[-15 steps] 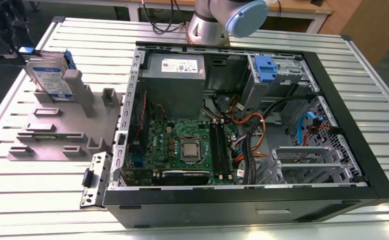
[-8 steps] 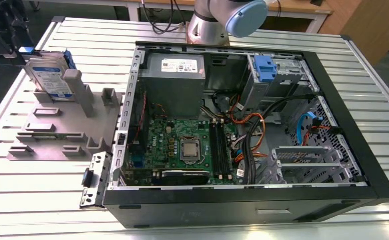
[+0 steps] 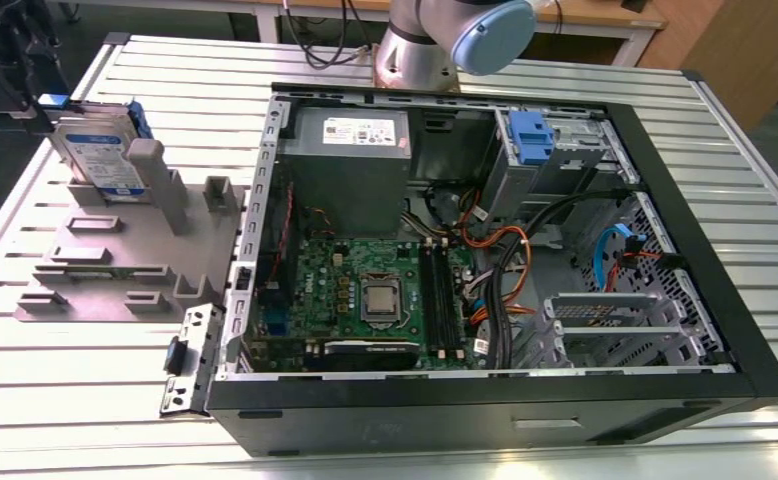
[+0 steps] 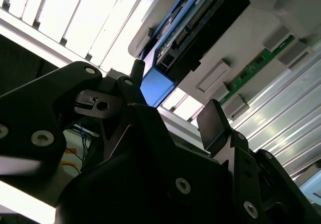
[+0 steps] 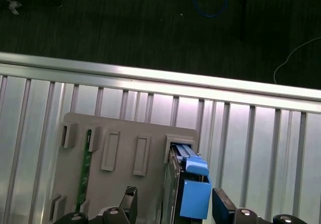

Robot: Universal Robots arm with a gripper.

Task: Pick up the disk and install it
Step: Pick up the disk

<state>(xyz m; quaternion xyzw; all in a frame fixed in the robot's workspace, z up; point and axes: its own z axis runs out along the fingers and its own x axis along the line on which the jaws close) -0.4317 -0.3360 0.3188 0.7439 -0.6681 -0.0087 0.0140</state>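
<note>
Log: I am seeing the disk (image 3: 102,152) standing on edge in the grey holder (image 3: 122,262) at the exterior view's left, on the ribbed surface (image 3: 69,400). In the first wrist view the claw (image 5: 175,205) is straddling it, released, with one finger on either side of the blue rail. A green board (image 5: 85,170) is sitting in another holder slot. The open case (image 3: 496,405) is lying at the exterior view's right.

Ribbed aluminium table (image 3: 743,150), dark floor (image 5: 125,28), perhaps carpet, wooden desk (image 3: 592,14) behind
</note>
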